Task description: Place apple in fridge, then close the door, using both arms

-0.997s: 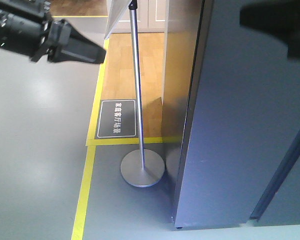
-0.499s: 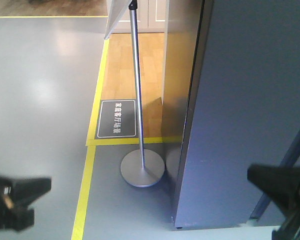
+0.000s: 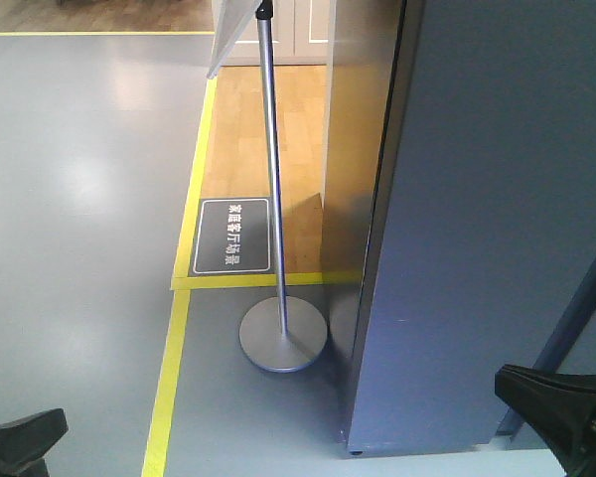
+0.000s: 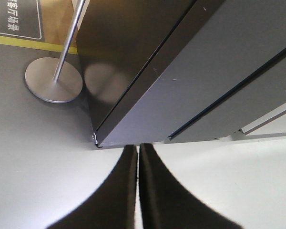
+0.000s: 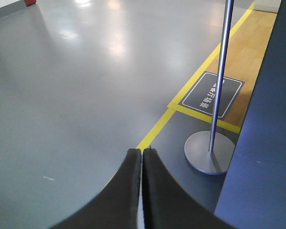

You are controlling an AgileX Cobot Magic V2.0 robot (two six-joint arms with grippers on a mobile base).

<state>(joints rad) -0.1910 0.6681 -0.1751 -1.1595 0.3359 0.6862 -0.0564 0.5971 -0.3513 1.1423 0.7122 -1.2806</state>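
The dark grey fridge point(image 3: 477, 248) fills the right of the front view, and its door point(image 4: 205, 90) lies flush against the body. The apple is out of view. My left gripper point(image 4: 137, 147) is shut with nothing between its fingers, and it points at the fridge's lower front corner. In the front view only its tip point(image 3: 25, 437) shows at the bottom left. My right gripper point(image 5: 142, 150) is also shut and holds nothing, hanging over the grey floor left of the fridge. Its tip point(image 3: 546, 393) shows at the bottom right.
A metal sign stand with a round base point(image 3: 283, 334) stands just left of the fridge. Yellow floor tape point(image 3: 169, 378) runs past a dark floor label point(image 3: 232, 236) and wooden flooring point(image 3: 278, 129). A pale flat surface point(image 4: 238, 181) lies below the left gripper.
Both arms have dropped from the top of the front view to its bottom corners. The left one sank further in the last half second. The fridge has not changed.
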